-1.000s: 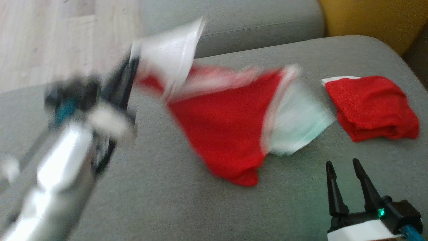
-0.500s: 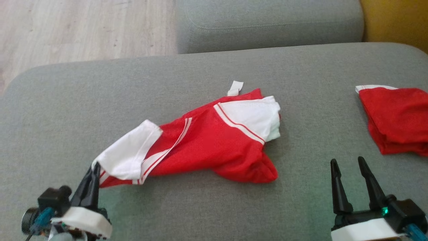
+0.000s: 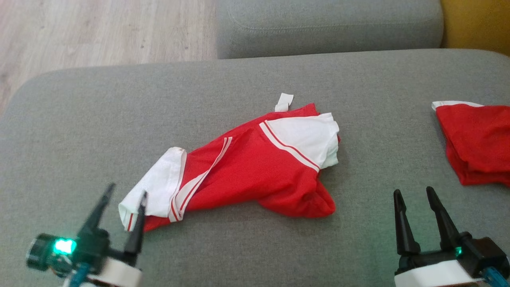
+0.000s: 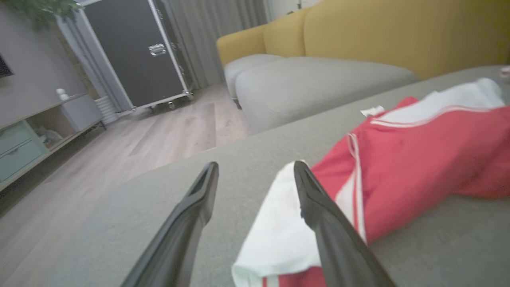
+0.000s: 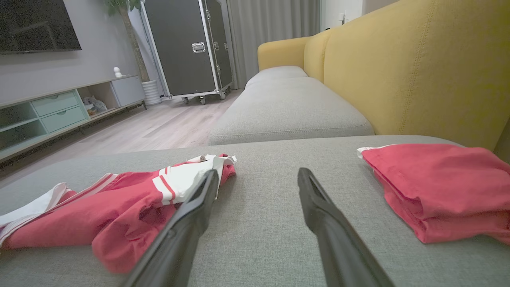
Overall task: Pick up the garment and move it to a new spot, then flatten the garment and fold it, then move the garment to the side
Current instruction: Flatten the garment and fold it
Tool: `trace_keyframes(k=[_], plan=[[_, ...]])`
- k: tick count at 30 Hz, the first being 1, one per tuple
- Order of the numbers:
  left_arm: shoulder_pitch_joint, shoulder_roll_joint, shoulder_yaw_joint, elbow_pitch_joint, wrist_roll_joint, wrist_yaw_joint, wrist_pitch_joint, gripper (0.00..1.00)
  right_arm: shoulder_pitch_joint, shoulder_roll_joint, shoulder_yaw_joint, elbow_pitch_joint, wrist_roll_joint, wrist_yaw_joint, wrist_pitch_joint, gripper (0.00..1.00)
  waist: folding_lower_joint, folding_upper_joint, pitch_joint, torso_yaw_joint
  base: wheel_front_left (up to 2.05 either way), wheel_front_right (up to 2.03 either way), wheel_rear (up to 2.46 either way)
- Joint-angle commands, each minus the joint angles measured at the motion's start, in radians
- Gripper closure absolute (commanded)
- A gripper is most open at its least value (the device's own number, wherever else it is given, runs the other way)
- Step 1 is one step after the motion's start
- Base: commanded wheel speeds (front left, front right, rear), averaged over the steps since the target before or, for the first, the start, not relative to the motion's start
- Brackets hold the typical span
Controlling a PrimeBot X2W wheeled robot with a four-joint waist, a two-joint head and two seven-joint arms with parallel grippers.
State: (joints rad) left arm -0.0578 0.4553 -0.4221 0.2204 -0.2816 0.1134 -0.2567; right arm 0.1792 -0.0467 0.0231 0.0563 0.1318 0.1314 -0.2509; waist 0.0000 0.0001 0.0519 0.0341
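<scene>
A red garment with white sleeves and white stripes lies crumpled across the middle of the grey sofa seat. Its near white sleeve reaches toward my left gripper, which stands open at the lower left, one finger above the sleeve's edge and nothing gripped. In the left wrist view the garment spreads to the right. My right gripper stands open at the lower right, clear of the cloth. The right wrist view shows the garment at left of the open fingers.
A folded red garment lies at the seat's right edge, also seen as a red pile. A second grey cushion lies beyond, wooden floor at the far left, and a yellow backrest to the right.
My left gripper brought the garment down onto the seat, then opened and let go of the white sleeve. The right gripper stayed put. The camera shifted slightly.
</scene>
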Motion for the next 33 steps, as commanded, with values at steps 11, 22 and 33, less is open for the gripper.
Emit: trace_keyframes(k=[11,22,33], plan=[[-0.06,0.046,-0.119,0.093,0.183,0.02,0.078,0.0,-0.044,-0.014,0.024,-0.031,-0.002,-0.001,-0.011,0.0,0.0,-0.0001,0.036,-0.016,0.0,0.0,0.0],[-0.159,0.057,-0.165,0.238,0.279,0.048,0.053,0.0,-0.054,-0.014,0.033,-0.027,0.0,-0.001,-0.011,0.0,0.0,-0.0001,0.044,-0.017,0.0,0.0,0.0],[-0.146,0.052,-0.174,0.219,0.256,0.049,0.045,0.0,-0.036,-0.021,0.029,-0.025,-0.002,-0.001,-0.011,0.0,0.0,-0.0001,0.023,-0.019,0.0,0.0,0.0]])
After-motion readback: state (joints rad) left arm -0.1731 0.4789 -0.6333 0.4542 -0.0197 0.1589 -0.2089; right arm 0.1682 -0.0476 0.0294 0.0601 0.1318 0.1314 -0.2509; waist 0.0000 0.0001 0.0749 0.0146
